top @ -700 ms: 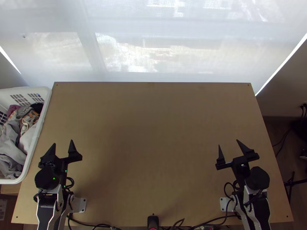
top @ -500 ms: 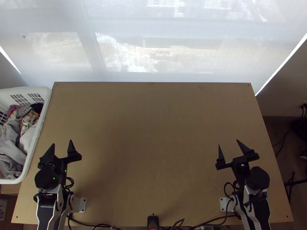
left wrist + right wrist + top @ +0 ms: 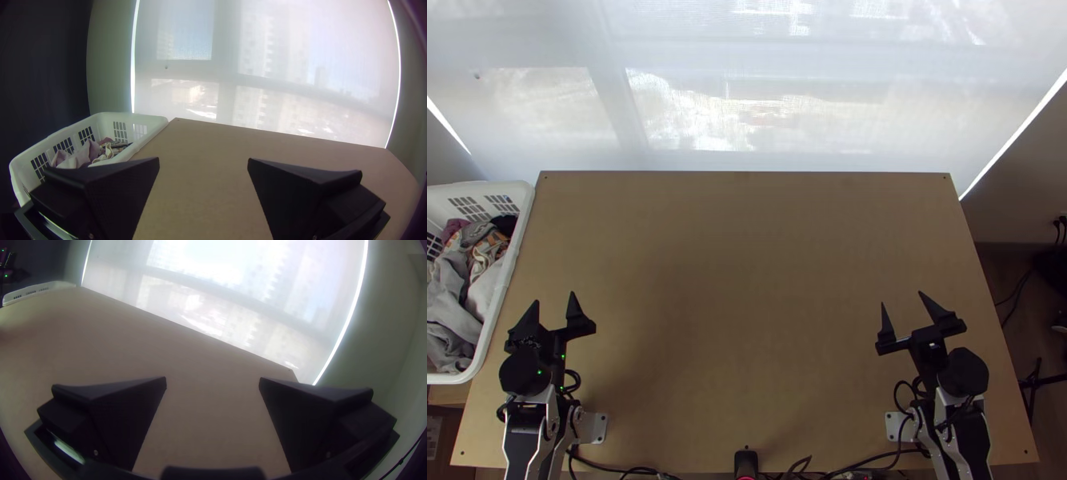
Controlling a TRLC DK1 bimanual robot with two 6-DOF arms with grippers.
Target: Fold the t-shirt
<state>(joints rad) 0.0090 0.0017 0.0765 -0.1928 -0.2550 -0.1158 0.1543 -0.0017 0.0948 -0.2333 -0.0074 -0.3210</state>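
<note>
Over the wooden table [image 3: 747, 264], left gripper [image 3: 555, 298] and right gripper [image 3: 902, 298] point forward, fingers spread apart.

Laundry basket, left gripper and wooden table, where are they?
Laundry basket [image 3: 517, 187]: top view, on its rim.
Left gripper [image 3: 554, 297]: top view, between its fingertips.
Wooden table [image 3: 747, 280]: top view, bare middle.

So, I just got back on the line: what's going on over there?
Neither arm is handling anything. The left tool and the right tool, each with two wide black fingers, are both open, nothing between them, at opposite sides of the light wooden table. Bunched clothes, mostly grey and white, lie in the white plastic basket beside the table, on the left arm's side. I can't tell whether the t-shirt is among them; folding looks not yet begun.
</note>
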